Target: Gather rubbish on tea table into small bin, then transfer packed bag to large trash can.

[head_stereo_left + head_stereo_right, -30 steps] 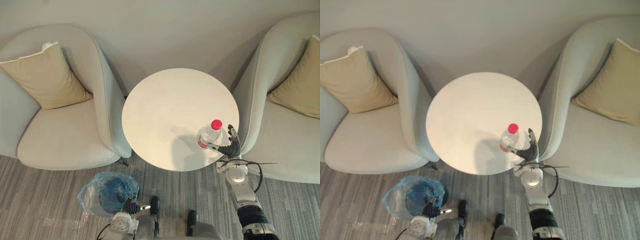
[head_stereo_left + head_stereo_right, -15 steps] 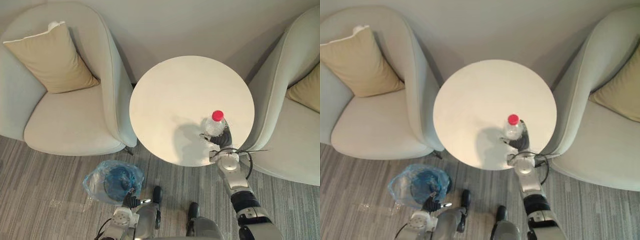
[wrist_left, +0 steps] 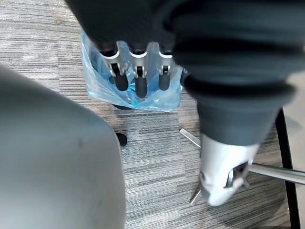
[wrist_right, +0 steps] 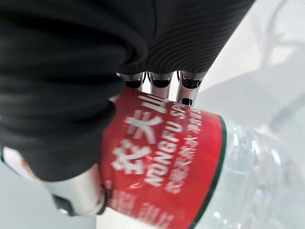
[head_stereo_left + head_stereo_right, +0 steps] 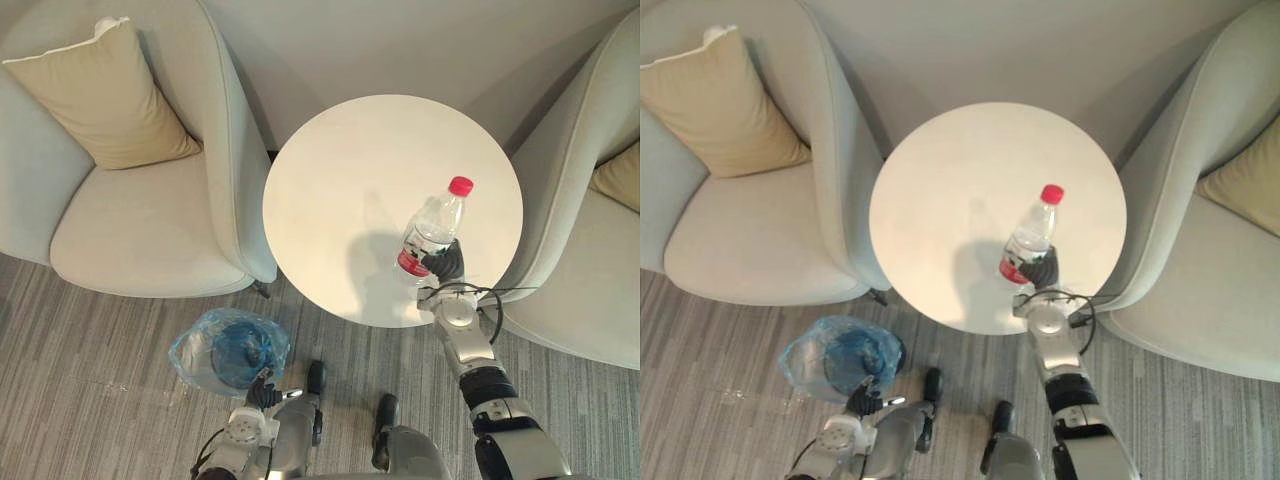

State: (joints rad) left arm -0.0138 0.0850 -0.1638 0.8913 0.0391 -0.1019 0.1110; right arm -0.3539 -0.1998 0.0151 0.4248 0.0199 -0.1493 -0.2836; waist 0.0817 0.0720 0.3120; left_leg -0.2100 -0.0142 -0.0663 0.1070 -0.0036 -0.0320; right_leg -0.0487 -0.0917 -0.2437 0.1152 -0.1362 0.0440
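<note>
Right hand [image 5: 446,266] is clamped on the clear bottle [image 5: 430,225], fingers [image 4: 162,81] curled round its red label [image 4: 162,152]. The bottle tilts, red cap [image 5: 460,185] up and away from the hand. The round table [image 5: 340,170] lies beneath this hand. Left hand [image 5: 261,392] hangs low, fingers relaxed, holding nothing. The blue-bagged small bin [image 5: 225,350] stands just ahead of it on the carpet [image 5: 100,360].

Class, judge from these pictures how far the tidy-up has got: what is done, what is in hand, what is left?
Done: the right hand is shut round the bottle, the only rubbish seen at the table. In hand: the bottle is tilted over the table; the left hand hangs by the bin. Left: drop it in the bin, then carry off the bag.
</note>
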